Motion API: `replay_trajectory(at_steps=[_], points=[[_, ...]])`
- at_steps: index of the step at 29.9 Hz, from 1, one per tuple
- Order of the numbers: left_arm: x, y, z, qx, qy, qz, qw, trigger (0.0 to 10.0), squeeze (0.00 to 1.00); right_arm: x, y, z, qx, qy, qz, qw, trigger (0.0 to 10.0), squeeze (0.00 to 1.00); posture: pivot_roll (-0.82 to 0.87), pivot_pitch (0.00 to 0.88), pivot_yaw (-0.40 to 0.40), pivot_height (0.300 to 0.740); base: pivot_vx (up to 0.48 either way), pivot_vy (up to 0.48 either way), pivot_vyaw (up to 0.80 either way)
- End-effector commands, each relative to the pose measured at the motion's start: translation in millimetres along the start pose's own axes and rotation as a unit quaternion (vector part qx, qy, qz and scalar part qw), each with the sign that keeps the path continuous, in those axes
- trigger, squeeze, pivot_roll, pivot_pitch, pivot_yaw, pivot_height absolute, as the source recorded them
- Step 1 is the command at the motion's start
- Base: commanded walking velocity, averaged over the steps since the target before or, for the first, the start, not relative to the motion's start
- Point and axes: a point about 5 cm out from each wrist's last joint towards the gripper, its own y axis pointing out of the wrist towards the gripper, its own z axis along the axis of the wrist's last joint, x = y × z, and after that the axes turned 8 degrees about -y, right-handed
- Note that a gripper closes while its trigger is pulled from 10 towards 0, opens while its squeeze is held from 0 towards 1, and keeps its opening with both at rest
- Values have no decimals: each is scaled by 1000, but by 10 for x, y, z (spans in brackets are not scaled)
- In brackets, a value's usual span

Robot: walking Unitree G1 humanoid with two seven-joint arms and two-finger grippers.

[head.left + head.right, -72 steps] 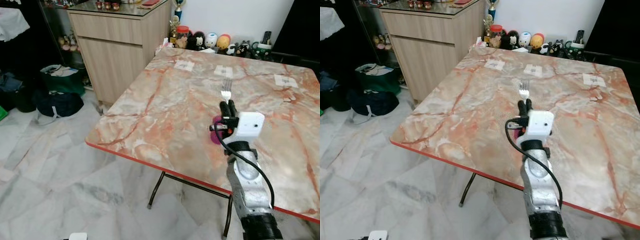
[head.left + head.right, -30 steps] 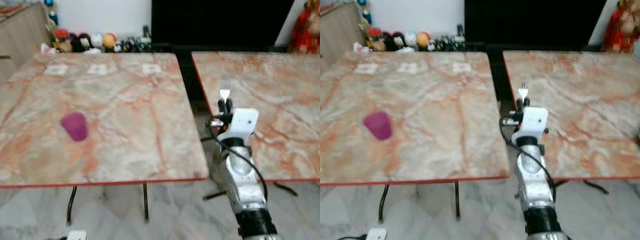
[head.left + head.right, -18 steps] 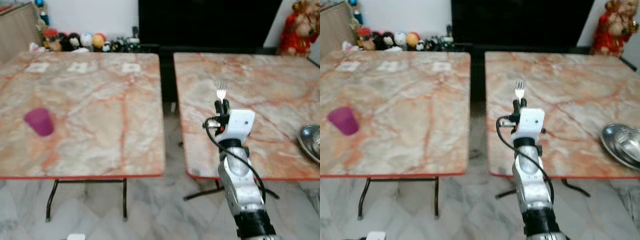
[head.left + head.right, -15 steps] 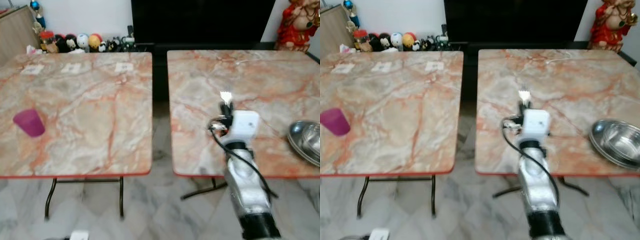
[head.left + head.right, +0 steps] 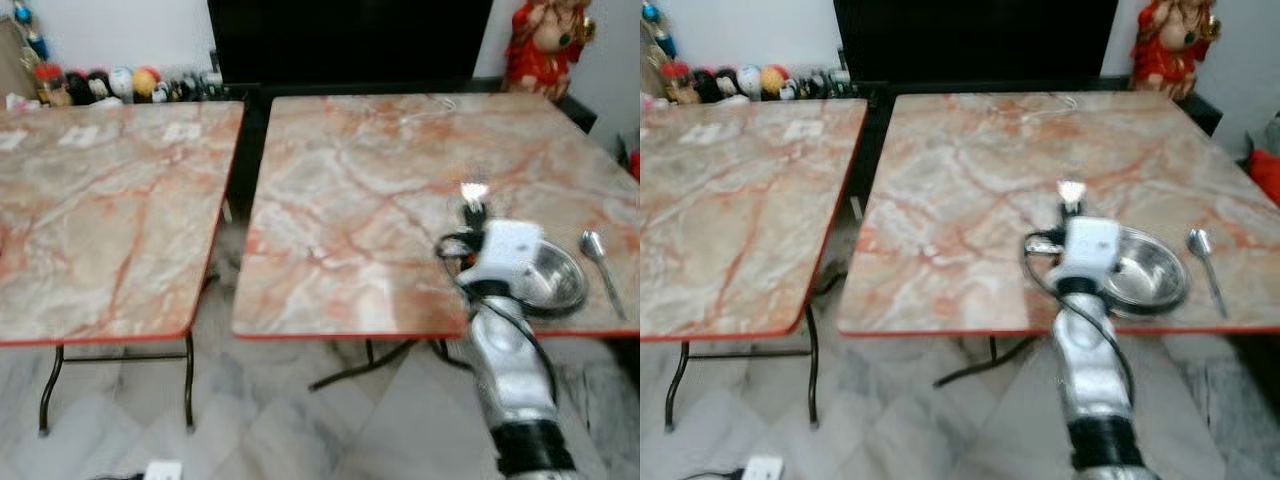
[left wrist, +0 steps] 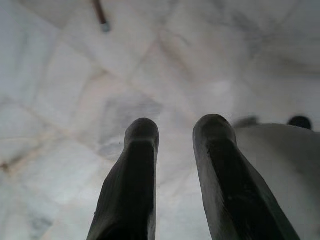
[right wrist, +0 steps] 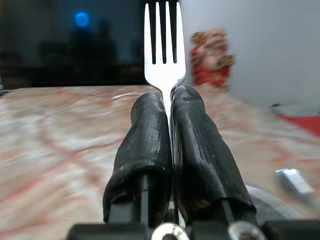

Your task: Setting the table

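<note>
My right gripper (image 5: 1073,211) is shut on a silver fork (image 5: 1071,190), held nearly level with its tines forward over the right marble table (image 5: 340,210). In the right wrist view the fork (image 7: 162,45) extends from between the closed fingers (image 7: 145,135). Just right of the gripper a steel bowl (image 5: 1147,270) sits near the table's front edge, and a spoon (image 5: 1203,256) lies to its right. My left gripper (image 6: 175,130) hangs open above the marble floor.
A second marble table (image 5: 90,220) stands to the left across a narrow gap. Small figurines (image 5: 110,82) line the back wall, beside a dark TV unit (image 5: 350,40). A red statue (image 5: 540,45) stands at the back right. A white part of my left arm shows above the floor.
The camera has swung right: the purple cup has left the picture, while the bowl and the spoon now show in full. The fork stays gripped and nearly level.
</note>
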Motion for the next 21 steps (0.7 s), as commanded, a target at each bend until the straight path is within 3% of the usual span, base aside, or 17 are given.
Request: replay_trajectory(at_steps=[1, 7, 21], points=[[-54, -17, -34, -7, 8, 4, 1000, 10000, 0, -48, 16, 38, 5, 2, 4, 1000, 10000, 0, -33, 16, 20, 740, 0, -469, 0], [-58, -17, -32, -6, 8, 5, 1000, 10000, 0, 29, 42, 18, 2, -4, -8, 1000, 10000, 0, -33, 16, 20, 740, 0, -469, 0], [-59, -16, -22, -1, -7, 9, 1000, 10000, 0, 128, 61, -29, -10, -8, -31, 999, 10000, 0, -33, 16, 19, 740, 0, 0, 0]])
